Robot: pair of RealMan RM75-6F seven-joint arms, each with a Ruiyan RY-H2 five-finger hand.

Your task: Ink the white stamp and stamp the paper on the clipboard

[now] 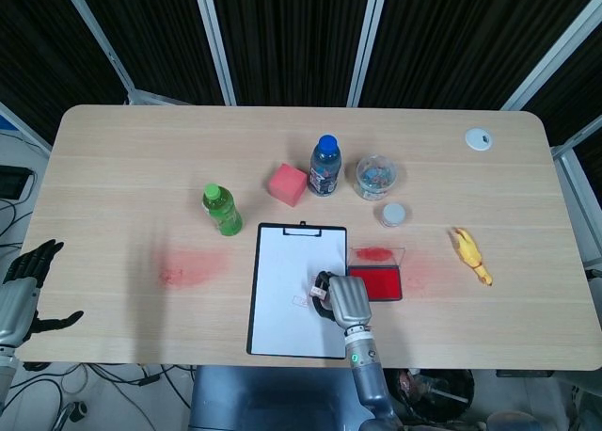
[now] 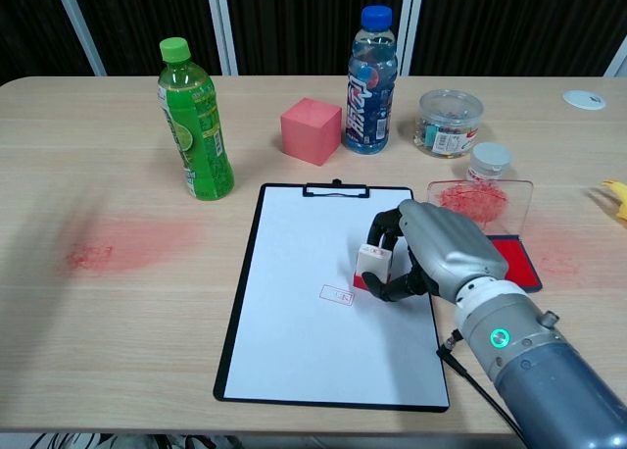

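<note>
My right hand [image 2: 436, 253] [image 1: 346, 299] grips the white stamp [image 2: 372, 266] [image 1: 321, 290] over the right part of the paper [image 2: 323, 312] [image 1: 292, 285] on the black clipboard [image 2: 240, 302] [image 1: 252, 299]. The stamp's red base sits at or just above the sheet. A small red stamp mark [image 2: 337, 294] shows on the paper just left of the stamp. The open red ink pad [image 2: 519, 258] [image 1: 378, 282] lies right of the clipboard, partly hidden by my hand. My left hand [image 1: 23, 295] hangs off the table's left edge, fingers spread, holding nothing.
Behind the clipboard stand a green bottle [image 2: 196, 121], a pink cube [image 2: 312, 130], a blue-capped bottle [image 2: 370, 81], a clear jar [image 2: 449, 122] and a small white-lidded jar [image 2: 489, 161]. A yellow toy [image 1: 471, 255] and a white disc [image 1: 478, 138] lie right. A red smear [image 2: 122, 245] marks the table left.
</note>
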